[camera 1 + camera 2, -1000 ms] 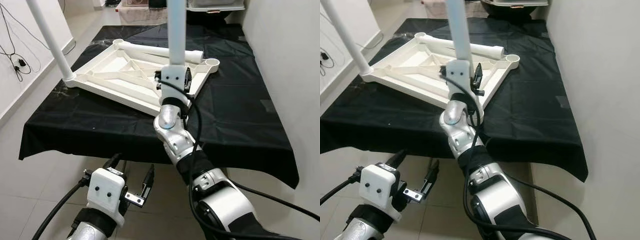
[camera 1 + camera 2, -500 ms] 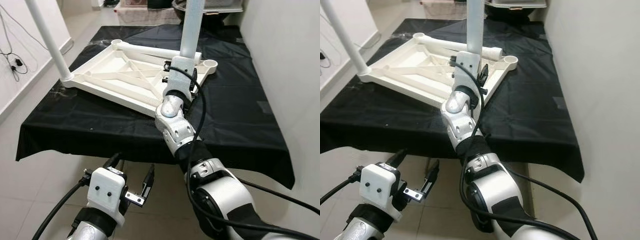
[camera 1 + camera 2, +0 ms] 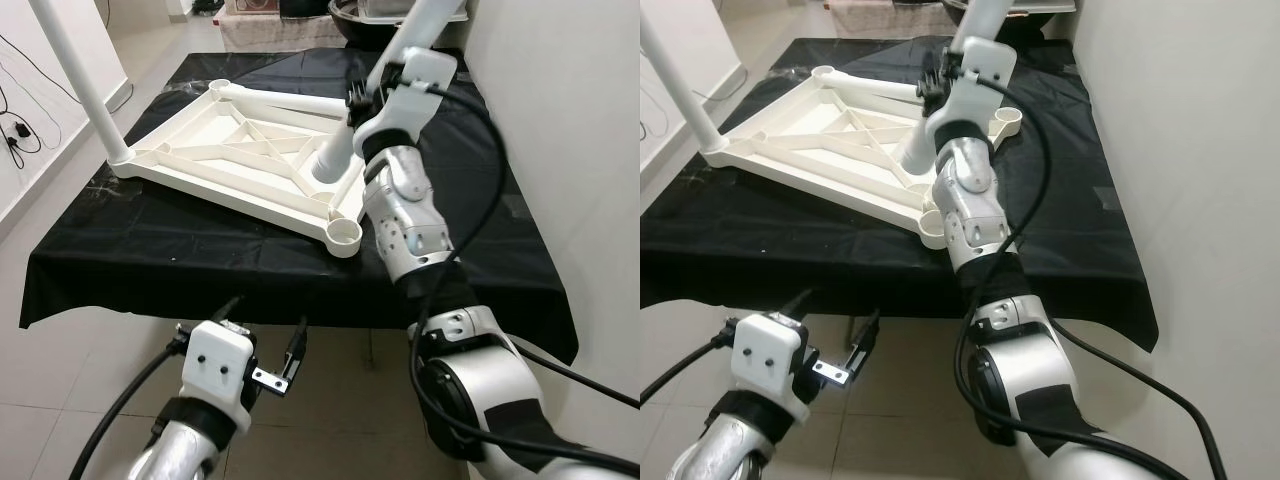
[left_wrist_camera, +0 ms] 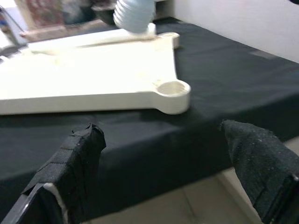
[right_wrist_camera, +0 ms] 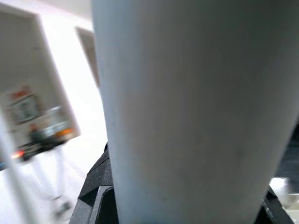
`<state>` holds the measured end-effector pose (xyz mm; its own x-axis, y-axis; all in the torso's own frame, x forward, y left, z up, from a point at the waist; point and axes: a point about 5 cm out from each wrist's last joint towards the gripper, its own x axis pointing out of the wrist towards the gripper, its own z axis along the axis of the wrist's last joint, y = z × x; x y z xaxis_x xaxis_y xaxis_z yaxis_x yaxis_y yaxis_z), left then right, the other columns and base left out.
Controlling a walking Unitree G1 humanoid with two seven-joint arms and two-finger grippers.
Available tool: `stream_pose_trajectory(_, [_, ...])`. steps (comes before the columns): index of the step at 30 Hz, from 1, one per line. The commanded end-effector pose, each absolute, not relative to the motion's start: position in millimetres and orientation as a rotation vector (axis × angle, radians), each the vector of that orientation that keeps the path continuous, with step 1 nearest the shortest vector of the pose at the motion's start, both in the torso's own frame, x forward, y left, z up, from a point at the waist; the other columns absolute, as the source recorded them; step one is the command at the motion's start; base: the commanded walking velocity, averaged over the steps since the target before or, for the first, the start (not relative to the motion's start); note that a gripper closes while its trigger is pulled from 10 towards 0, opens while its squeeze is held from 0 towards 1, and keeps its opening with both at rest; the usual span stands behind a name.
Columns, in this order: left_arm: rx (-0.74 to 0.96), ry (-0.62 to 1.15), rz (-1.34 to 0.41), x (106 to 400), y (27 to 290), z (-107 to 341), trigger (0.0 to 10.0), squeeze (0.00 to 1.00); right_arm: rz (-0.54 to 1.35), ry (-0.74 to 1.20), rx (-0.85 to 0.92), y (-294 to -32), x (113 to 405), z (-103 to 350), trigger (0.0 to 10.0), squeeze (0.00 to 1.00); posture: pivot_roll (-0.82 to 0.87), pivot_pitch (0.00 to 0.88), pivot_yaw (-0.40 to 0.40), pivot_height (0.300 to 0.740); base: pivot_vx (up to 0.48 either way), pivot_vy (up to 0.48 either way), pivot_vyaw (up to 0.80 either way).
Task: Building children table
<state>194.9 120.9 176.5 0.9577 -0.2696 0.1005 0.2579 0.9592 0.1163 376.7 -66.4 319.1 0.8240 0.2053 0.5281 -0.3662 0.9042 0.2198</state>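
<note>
Step in hand, as judged: fitting a leg into the upturned tabletop (image 3: 240,160), which lies underside up on the black-draped bench (image 3: 470,230).

Right pincer (image 3: 385,85) is clamped round a white leg (image 3: 345,140), held tilted. The leg's lower, ribbed end hangs below and ahead of the pincer, over the tabletop's ribbed underside, close beside the near-corner socket (image 3: 344,236) but not in it. Whether the end touches the ribs cannot be told. In the right wrist view the leg (image 5: 196,112) is seen gripped close between the black fingers.

One leg (image 3: 80,85) is already stood upright in the left corner, well apart from the right pincer. Another leg (image 3: 290,100) lies flat along the far edge, beyond the pincer.

Sockets as containers: the near-corner socket is seen empty; the one at the right corner (image 3: 1006,117) is also open.

Left pincer (image 3: 262,352) is held a little above bench height, just off the near edge, fingers spread, gripping nothing; the near socket (image 4: 172,88) is faced by it.

Next move, as judged: the leg must be brought upright, its ribbed end centred over the near socket, then pressed or twisted down.
</note>
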Motion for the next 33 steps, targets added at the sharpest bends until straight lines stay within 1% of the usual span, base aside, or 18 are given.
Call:
stream_pose_trajectory(1, [0.183, -0.083, -0.188, 203.5, 133.6, 172.1, 10.0, 1.00, 0.416, -0.461, 0.335, -59.4, 372.3, 305.2, 10.0, 0.00, 0.03, 0.079, 0.031, 0.740, 0.000, 0.000, 0.00])
stream_pose_trajectory(3, [0.183, -0.083, -0.188, 203.5, 133.6, 172.1, 10.0, 1.00, 0.416, -0.461, 0.335, -59.4, 372.3, 305.2, 10.0, 0.00, 0.03, 0.079, 0.031, 0.740, 0.000, 0.000, 0.00])
stream_pose_trajectory(4, [0.228, -0.076, -0.161, 212.4, 139.2, 172.6, 10.0, 1.00, 0.472, -0.437, 0.340, -58.5, 368.0, 296.5, 10.0, 0.00, 0.03, 0.072, 0.029, 0.740, 0.000, 0.000, 0.00])
stream_pose_trajectory(5, [0.228, -0.076, -0.161, 212.4, 139.2, 172.6, 10.0, 1.00, 0.472, -0.437, 0.340, -58.5, 368.0, 296.5, 10.0, 0.00, 0.03, 0.072, 0.029, 0.740, 0.000, 0.000, 0.00])
stream_pose_trajectory(6, [0.264, -0.066, -0.175, 221.1, 141.6, 172.6, 10.0, 0.00, 0.525, -0.400, 0.356, -57.1, 363.3, 287.3, 10.0, 0.00, 0.02, 0.066, 0.031, 0.740, 0.000, 0.000, 0.00])
stream_pose_trajectory(7, [0.310, -0.061, -0.191, 230.6, 142.9, 172.3, 10.0, 0.00, 0.583, -0.366, 0.364, -55.1, 357.8, 278.2, 10.0, 0.00, 0.02, 0.058, 0.034, 0.740, 0.000, 0.000, 0.00])
stream_pose_trajectory(8, [0.310, -0.061, -0.191, 230.6, 142.9, 172.3, 10.0, 0.00, 0.583, -0.366, 0.364, -55.1, 357.8, 278.2, 10.0, 0.00, 0.02, 0.058, 0.034, 0.740, 0.000, 0.000, 0.00])
stream_pose_trajectory(9, [0.345, -0.045, -0.210, 239.4, 143.7, 170.6, 10.0, 0.00, 0.626, -0.335, 0.368, -53.1, 353.1, 270.5, 10.0, 0.00, 0.01, 0.054, 0.036, 0.740, 0.000, 0.000, 0.00])
stream_pose_trajectory(15, [0.365, -0.036, -0.221, 244.6, 144.0, 169.5, 10.0, 0.00, 0.656, -0.316, 0.370, -52.3, 350.0, 266.2, 10.0, 0.00, 0.01, 0.054, 0.036, 0.740, 0.000, 0.000, 0.00])
stream_pose_trajectory(16, [0.397, -0.024, -0.250, 253.1, 142.5, 166.2, 10.0, 0.00, 0.688, -0.293, 0.372, -50.1, 345.6, 261.2, 10.0, 0.00, 0.01, 0.047, 0.033, 0.740, 0.000, 0.000, 0.00])
stream_pose_trajectory(17, [0.397, -0.024, -0.250, 253.1, 142.5, 166.2, 10.0, 0.00, 0.688, -0.293, 0.372, -50.1, 345.6, 261.2, 10.0, 0.00, 0.01, 0.047, 0.033, 0.740, 0.000, 0.000, 0.00])
stream_pose_trajectory(18, [0.417, -0.007, -0.275, 262.4, 141.3, 161.5, 10.0, 0.00, 0.722, -0.271, 0.380, -47.1, 340.8, 257.2, 10.0, 0.00, 0.01, 0.044, 0.031, 0.740, 0.000, 0.000, 0.00])
stream_pose_trajectory(25, [0.435, 0.021, -0.297, 280.8, 138.9, 153.4, 10.0, 0.00, 0.805, -0.236, 0.399, -40.1, 328.3, 253.6, 10.0, 0.00, 0.01, 0.045, 0.033, 0.740, 0.000, 0.000, 0.00])
stream_pose_trajectory(33, [0.442, 0.021, -0.307, 292.6, 137.5, 152.5, 10.0, 0.00, 0.851, -0.196, 0.405, -36.2, 318.7, 248.8, 10.0, 0.00, 0.00, 0.053, 0.032, 0.740, 0.000, 0.000, 0.00])
